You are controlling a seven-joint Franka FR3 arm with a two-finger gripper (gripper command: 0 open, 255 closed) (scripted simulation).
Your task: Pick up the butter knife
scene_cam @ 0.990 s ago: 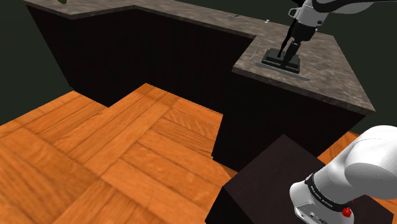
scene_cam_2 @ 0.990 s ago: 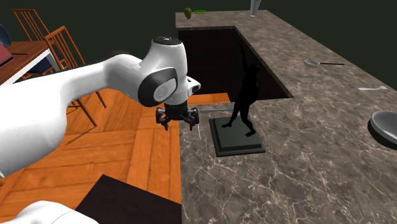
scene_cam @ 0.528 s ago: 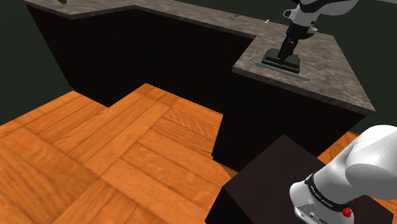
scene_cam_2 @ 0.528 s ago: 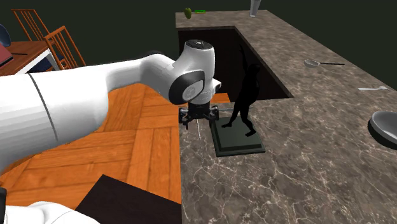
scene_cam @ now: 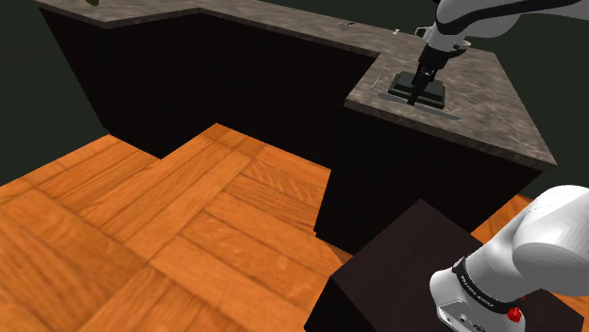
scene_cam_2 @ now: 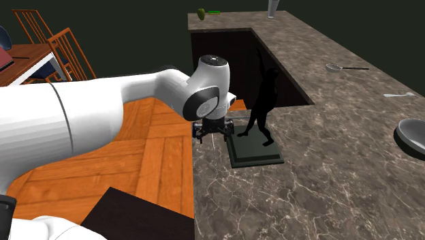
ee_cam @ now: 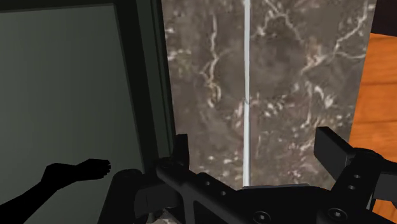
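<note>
The butter knife (ee_cam: 247, 95) is a thin silvery strip lying flat on the brown marbled counter (ee_cam: 286, 76). It runs alongside the dark green base (ee_cam: 70, 89) of a black statue. My gripper (ee_cam: 254, 153) is open and hangs just above the counter, with the knife's near end between the two fingers and neither finger touching it. In the second exterior view the gripper (scene_cam_2: 212, 135) sits at the counter's edge, beside the statue base (scene_cam_2: 255, 151). From the shoulder view the gripper (scene_cam: 413, 94) points down next to the knife (scene_cam: 444, 112).
The black statue (scene_cam_2: 264, 102) stands close beside the hand. Further along the counter lie a strainer (scene_cam_2: 335, 67), a spoon (scene_cam_2: 398, 95) and a grey bowl (scene_cam_2: 413, 133). The counter drops to the wooden floor (scene_cam: 142, 236) right by the knife. The dark stand (scene_cam: 396, 273) is below.
The arm swung over the counter's edge toward the statue base and the gripper came down lower over the knife. The fingers stayed open.
</note>
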